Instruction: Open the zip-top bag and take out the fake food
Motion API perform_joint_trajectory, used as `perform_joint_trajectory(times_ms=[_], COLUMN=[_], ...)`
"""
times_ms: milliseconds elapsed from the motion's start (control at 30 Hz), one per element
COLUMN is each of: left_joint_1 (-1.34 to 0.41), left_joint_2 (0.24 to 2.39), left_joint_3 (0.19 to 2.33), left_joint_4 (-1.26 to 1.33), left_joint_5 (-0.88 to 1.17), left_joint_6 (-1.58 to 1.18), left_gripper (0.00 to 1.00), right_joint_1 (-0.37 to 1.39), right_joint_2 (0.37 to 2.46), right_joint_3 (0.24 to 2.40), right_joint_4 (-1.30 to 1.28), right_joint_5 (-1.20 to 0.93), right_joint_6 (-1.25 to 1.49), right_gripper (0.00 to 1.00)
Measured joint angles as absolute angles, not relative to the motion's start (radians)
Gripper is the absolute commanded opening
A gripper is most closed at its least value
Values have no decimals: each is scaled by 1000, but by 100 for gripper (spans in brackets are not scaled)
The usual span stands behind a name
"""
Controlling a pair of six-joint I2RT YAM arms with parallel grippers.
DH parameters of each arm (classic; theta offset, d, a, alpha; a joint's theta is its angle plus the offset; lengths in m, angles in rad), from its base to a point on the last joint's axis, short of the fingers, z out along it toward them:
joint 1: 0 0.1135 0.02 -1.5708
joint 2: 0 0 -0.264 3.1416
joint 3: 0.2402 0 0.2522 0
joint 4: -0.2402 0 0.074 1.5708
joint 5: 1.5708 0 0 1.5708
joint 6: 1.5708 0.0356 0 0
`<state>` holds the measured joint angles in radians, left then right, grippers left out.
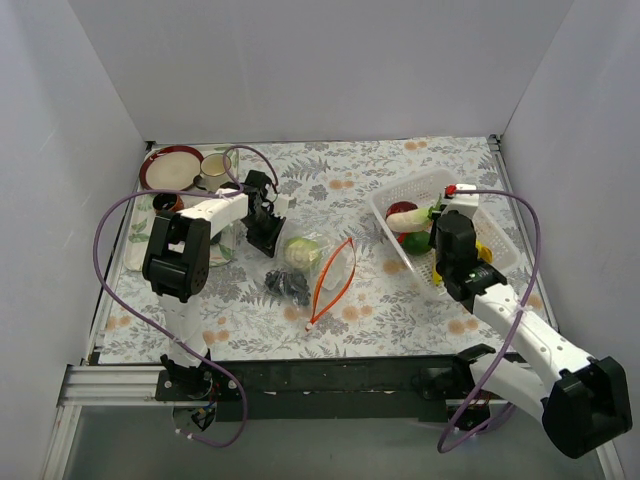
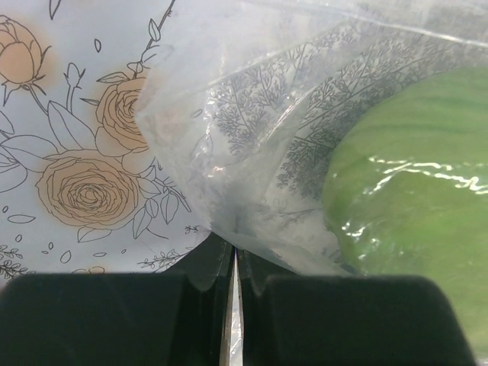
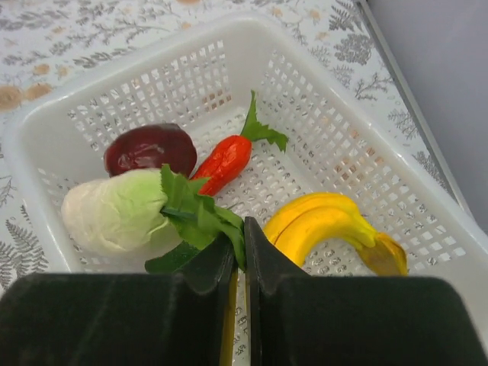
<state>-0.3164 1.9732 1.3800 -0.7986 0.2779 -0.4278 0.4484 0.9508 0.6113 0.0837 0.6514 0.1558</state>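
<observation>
The clear zip-top bag (image 1: 338, 262) lies mid-table, its orange-red zip strip (image 1: 322, 285) gaping. A pale green cabbage (image 1: 303, 250) and dark grapes (image 1: 288, 285) lie at its left end. My left gripper (image 1: 268, 238) is shut on a corner of the bag (image 2: 252, 137); the cabbage (image 2: 412, 198) shows through the plastic. My right gripper (image 1: 432, 215) is over the white basket (image 1: 500, 225), shut on the green leaves (image 3: 194, 213) of a white vegetable (image 3: 114, 210). A dark red fruit (image 3: 150, 147), red pepper (image 3: 225, 160) and banana (image 3: 328, 225) lie in the basket (image 3: 137, 57).
A red-rimmed plate (image 1: 170, 167) and a cup (image 1: 215, 170) stand at the back left beside the left arm. A small red item (image 1: 168, 203) sits near them. Walls close in the table on three sides.
</observation>
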Motion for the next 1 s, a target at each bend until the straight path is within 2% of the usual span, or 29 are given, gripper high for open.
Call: perform_joint_trajectory(times_ms=[33,100,400,533,633,767,1000], left_joint_1=[-317,-318,-318,-319,-319,-321,-328], left_joint_2=[1973,1973,1972,1973,1973,1973,1973], left_joint_3=[1379,1378,1377,1377,1377,1377,1377], left_joint_4=[-797,-794,-789,-788,-787,-785,-785], left_joint_5=[278,280,290,291,291,291,290], left_joint_6=[-428,-428,-432,-433,-435,-440,-451], left_gripper=[0,0,0,0,0,0,0], right_joint_1=[441,433,434,469,611,804,898], right_joint_2=[969,1000,1066,960,903,941,1131], right_joint_3=[610,611,693,669,641,621,593], right_joint_4=[74,61,-69,-26,14,47,99], right_joint_5=[649,645,601,289,119,-5,-54], right_joint_6=[162,182,219,159,100,46,-17], right_gripper=[59,98,98,99,99,99,98])
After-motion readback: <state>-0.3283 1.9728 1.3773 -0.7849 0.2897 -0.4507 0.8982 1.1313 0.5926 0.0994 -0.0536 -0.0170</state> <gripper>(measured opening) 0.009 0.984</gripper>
